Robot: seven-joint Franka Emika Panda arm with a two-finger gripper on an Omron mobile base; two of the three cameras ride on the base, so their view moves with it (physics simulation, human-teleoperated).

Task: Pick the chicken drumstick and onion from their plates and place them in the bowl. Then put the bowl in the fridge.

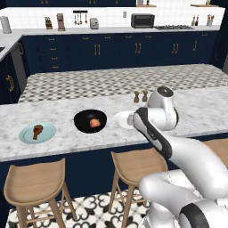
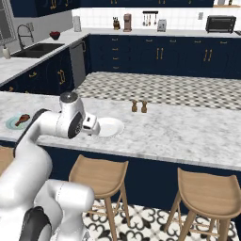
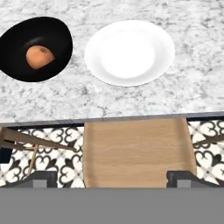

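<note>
The glossy black bowl (image 1: 90, 121) stands on the marble island counter with the round orange onion (image 1: 94, 123) lying inside it. Left of it, the reddish-brown chicken drumstick (image 1: 38, 130) rests on the light blue plate (image 1: 26, 136). The white plate (image 1: 121, 120) to the bowl's right is bare. From the hand view, the bowl (image 3: 17, 48), onion (image 3: 39, 57) and white plate (image 3: 129, 52) lie ahead. My gripper (image 3: 111, 179) hangs open above the counter's front edge, over a stool, with nothing between its fingertips (image 3: 40, 178). The drumstick (image 2: 20, 119) is outside the hand view.
Salt and pepper shakers (image 1: 140, 96) stand behind the white plate. Wooden stools (image 1: 38, 178) (image 3: 138, 151) line the island's near side. A sink (image 2: 37, 48) sits at the far left, and small appliances line the back counter (image 1: 142, 20).
</note>
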